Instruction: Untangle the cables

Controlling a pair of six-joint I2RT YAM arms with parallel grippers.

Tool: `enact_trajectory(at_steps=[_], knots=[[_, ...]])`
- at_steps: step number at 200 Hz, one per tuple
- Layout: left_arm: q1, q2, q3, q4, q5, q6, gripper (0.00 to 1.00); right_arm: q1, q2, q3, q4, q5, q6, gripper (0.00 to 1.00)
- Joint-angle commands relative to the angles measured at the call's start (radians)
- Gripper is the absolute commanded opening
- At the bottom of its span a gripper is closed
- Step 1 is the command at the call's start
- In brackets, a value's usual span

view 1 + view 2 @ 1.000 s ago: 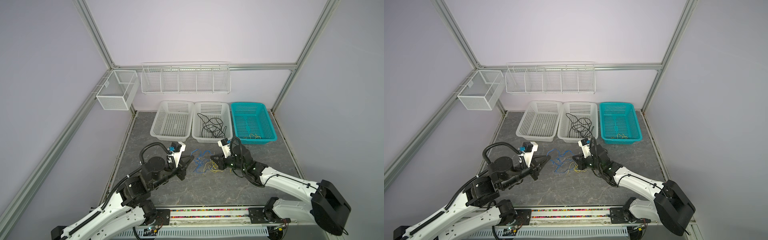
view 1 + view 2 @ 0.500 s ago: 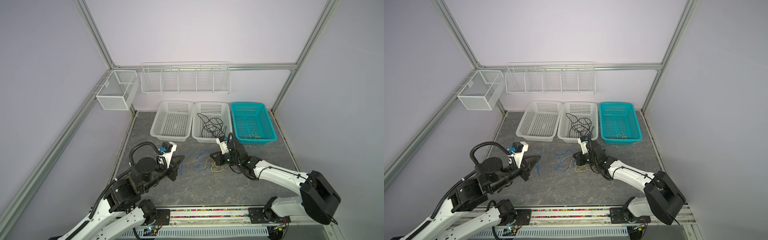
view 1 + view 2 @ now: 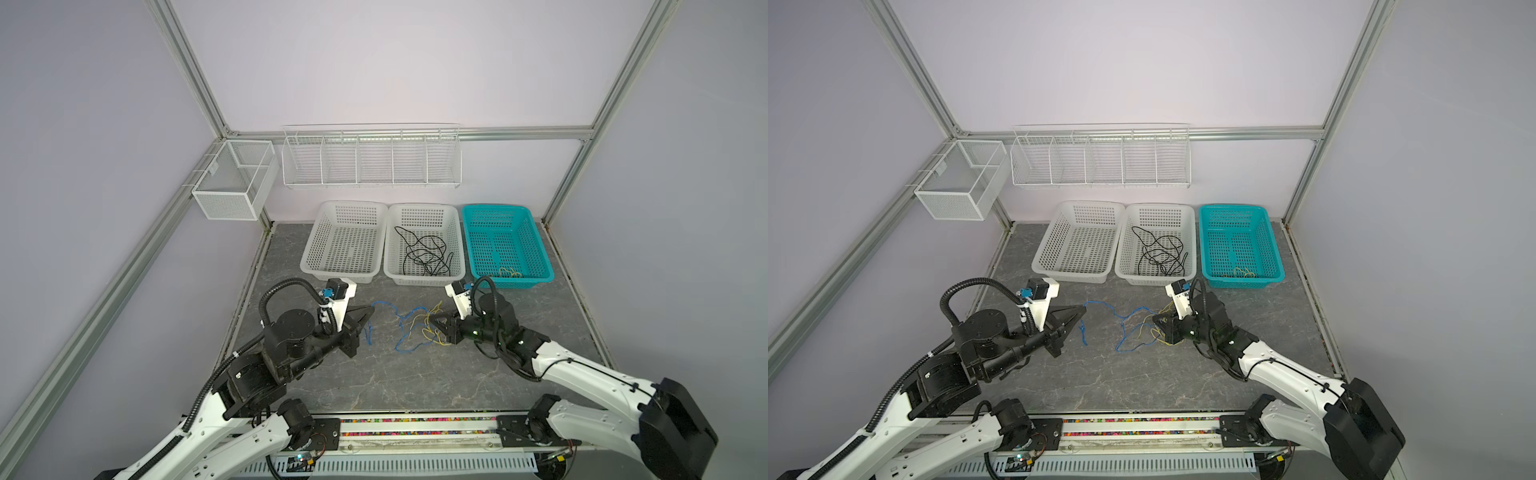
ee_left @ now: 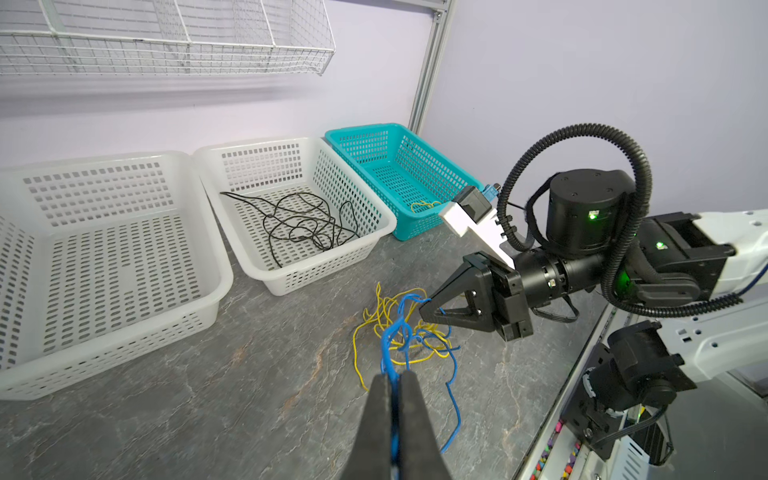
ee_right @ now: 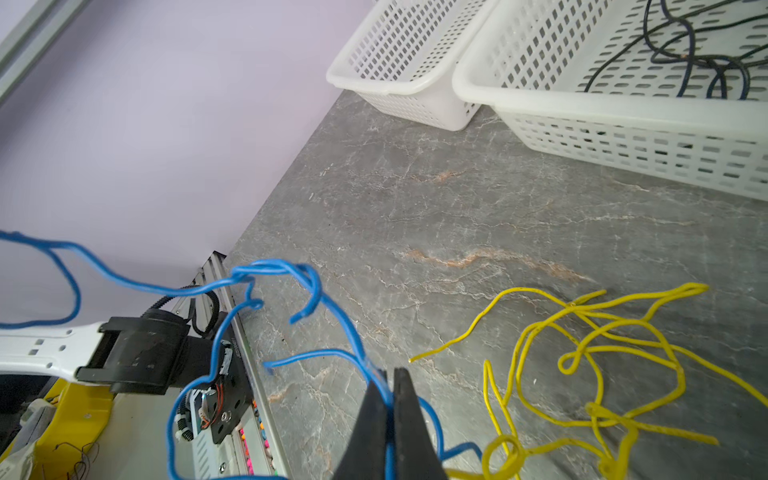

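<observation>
The cables are in four places. The blue cable [image 3: 384,305] spans the space between the two arms, on the near side of the baskets and above the table [image 3: 374,374]. The yellow cable [image 5: 598,411] lies heaped on the table at the right gripper. A black cable [image 3: 424,257] rests in the middle white basket [image 3: 424,206], and a yellowish one in the teal basket.

Gripper state: the left gripper [image 3: 371,309] has its jaws together, clamped on the blue cable. The right gripper [image 3: 432,322] is likewise clamped on the blue cable, as the right wrist view confirms.

Hazards, as judged:
- The blue cable carries a twisted kink mid-span. Pulling the arms further apart would likely cinch it into a knot.
- Blue loops cross the yellow heap near the right gripper. Tension may drag the yellow cable along instead of releasing it.
- The wire is thin, so it may slip from the closed jaws under load.

Orientation: the long axis of the blue cable runs left to right, from gripper to gripper. Slack loops droop toward the near side, and a free end hangs beside the left gripper. The yellow heap shows no single axis.
</observation>
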Motion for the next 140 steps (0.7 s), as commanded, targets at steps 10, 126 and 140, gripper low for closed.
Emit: enact_trajectory(at_steps=[10, 126, 140], knots=[[0.009, 0.026, -0.041, 0.039, 0.037, -0.03, 0.0, 0.007, -0.059, -0.038, 0.098, -0.093, -0.029, 0.07], [0.027, -0.062, -0.089, 0.034, -0.07, -0.074, 0.0, 0.009, -0.164, -0.024, 0.04, -0.081, -0.049, 0.07], [0.039, -0.088, -0.08, -0.002, -0.078, -0.069, 0.0, 0.008, -0.198, -0.033, 0.024, -0.04, -0.049, 0.07]])
